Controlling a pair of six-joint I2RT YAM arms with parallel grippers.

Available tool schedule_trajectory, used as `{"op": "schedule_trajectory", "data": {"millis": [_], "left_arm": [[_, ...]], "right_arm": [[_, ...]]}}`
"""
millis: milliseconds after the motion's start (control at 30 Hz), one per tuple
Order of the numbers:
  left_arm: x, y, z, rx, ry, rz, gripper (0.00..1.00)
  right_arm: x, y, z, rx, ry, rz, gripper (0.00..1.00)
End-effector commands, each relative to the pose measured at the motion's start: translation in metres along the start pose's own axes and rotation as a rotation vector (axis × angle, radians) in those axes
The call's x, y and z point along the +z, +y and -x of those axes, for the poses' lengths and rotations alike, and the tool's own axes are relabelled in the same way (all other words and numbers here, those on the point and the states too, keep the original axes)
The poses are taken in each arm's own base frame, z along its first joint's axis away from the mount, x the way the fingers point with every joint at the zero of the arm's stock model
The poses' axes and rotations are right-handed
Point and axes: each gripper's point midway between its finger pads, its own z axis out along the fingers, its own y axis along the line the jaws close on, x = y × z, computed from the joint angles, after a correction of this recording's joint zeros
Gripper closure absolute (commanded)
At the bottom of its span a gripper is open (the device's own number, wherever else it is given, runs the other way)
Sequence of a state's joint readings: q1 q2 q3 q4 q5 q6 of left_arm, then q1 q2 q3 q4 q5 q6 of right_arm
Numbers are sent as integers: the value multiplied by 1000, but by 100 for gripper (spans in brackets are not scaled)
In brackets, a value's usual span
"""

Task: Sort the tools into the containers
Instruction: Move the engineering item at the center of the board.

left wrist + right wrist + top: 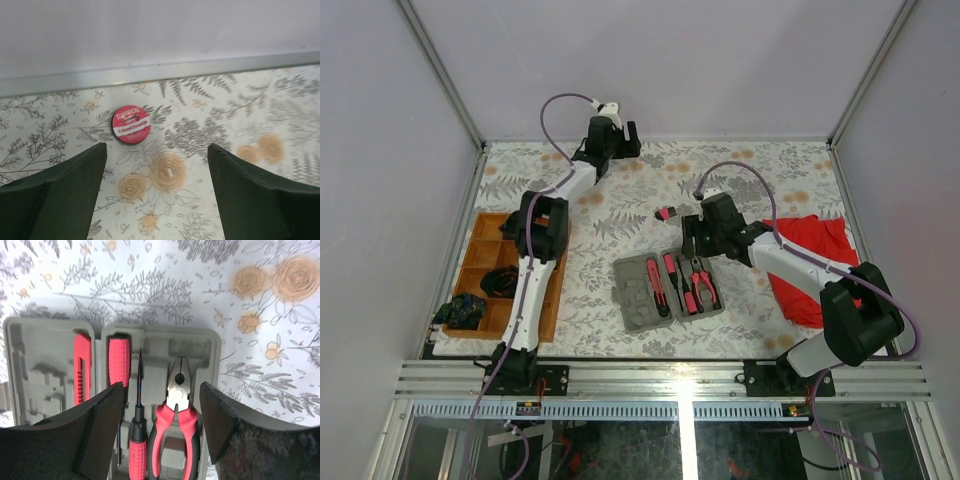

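Left hand (156, 150) is held released near the far table (225, 110) edge, round pink disc (131, 124) lying just ahead of it. Disc pick-up is judged in hand, and a forward reach and closure are called for. Right hand (161, 386) is spread empty over the grey case (200, 347), pliers (176, 405) seated inside.

Open grey case (636, 300) holding pliers (176, 412) and screwdrivers (138, 452), round pink disc (131, 124) lying apart, wooden tray (484, 258) at left.

I'm losing pliers (175, 396) handles off-frame | right fingers (82, 440) are covering near corners of grey case (47, 372) | pink item (667, 213) beyond case: too small
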State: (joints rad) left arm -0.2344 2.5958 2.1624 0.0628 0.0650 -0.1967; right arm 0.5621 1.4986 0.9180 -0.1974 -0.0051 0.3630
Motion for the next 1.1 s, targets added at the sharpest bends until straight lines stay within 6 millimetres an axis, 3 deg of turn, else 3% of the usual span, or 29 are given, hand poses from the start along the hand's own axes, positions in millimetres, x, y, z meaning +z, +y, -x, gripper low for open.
{"op": "schedule_trajectory", "data": {"millis": [0, 100, 200, 400, 767, 1067], "left_arm": [[-25, -18, 53, -65, -68, -37, 20], [-20, -9, 55, -70, -59, 7, 18], [0, 3, 43, -69, -40, 34, 18], [13, 14, 45, -133, -95, -20, 22], [11, -19, 68, -233, -185, -241, 31], [18, -23, 51, -434, -155, -275, 56]], "right_arm": [[-15, -2, 52, 44, -136, -7, 33], [-17, -3, 66, 51, -145, 9, 34], [-22, -1, 76, 46, -170, 27, 35], [-19, 0, 67, 45, -153, 46, 35], [-7, 0, 54, 61, -112, 61, 38], [-7, -2, 51, 68, -105, 63, 40]]}}
